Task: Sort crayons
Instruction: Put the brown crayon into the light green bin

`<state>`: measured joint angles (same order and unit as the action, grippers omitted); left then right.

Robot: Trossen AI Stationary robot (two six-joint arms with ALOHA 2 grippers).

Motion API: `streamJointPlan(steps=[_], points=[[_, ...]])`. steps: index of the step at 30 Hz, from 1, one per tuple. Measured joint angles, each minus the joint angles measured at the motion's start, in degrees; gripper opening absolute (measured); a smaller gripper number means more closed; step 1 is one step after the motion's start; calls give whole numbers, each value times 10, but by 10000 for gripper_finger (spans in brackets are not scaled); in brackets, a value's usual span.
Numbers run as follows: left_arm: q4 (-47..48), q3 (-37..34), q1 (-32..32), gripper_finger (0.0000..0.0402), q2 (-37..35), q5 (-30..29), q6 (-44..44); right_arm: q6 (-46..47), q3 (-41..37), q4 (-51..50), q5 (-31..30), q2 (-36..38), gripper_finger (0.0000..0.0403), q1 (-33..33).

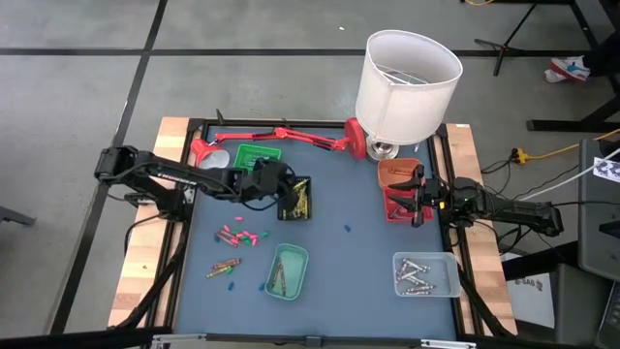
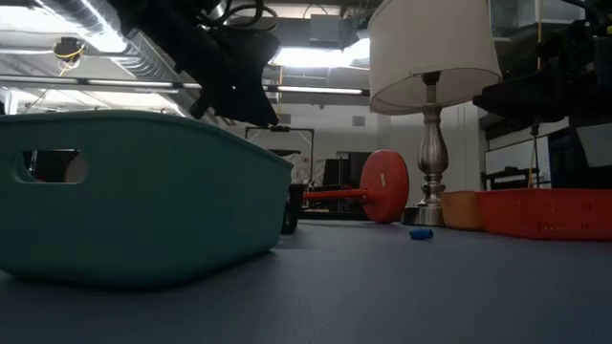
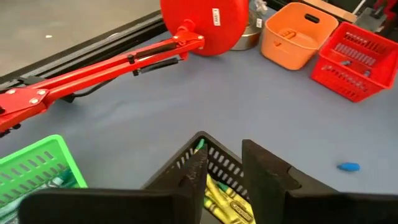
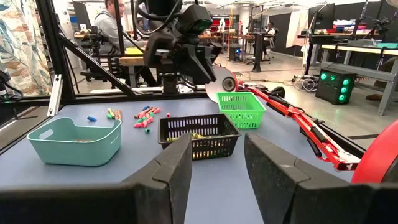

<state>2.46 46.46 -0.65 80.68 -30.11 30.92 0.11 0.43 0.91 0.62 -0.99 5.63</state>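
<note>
From the high view I have the left tool parked over the black basket, just left of centre. In the left wrist view its fingers stand a narrow gap apart with nothing between them, directly above the basket's rim, where yellow crayons lie inside.

The right tool sits at the right of the frame over the red basket; its fingers stand partly open and empty in the right wrist view.

The loose crayons are mostly at the lower left of the surface: a cluster of pink and red crayons, and below it a few mixed ones. A single blue crayon lies alone near the centre. More sit in the teal tray at lower centre, and silvery grey crayons fill the clear tray at lower right.

The green basket is at upper left beside the left arm, and the orange tray just above the red basket. A red desk lamp lies stretched out along the top edge, and a white-shaded lamp stands at upper right.
</note>
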Motion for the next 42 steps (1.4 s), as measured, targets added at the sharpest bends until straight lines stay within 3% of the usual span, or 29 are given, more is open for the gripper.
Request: streamJointPlan(steps=[4,8,12,18,24,31,42], points=[[1,0,-12,96,-5,31,-49,0,0,0,0,0,147,0],[10,2,-17,99,-28,145,-121,0,0,0,0,0,147,0],[48,3,-11,95,-58,250,-129,0,0,0,0,0,147,0],[197,4,26,85,-85,361,-48,0,0,0,0,0,147,0],[373,4,106,81,-82,449,104,0,0,0,0,0,147,0],[456,4,232,81,-82,432,227,0,0,0,0,0,147,0],[455,4,365,81,-82,287,319,0,0,0,0,0,147,0]])
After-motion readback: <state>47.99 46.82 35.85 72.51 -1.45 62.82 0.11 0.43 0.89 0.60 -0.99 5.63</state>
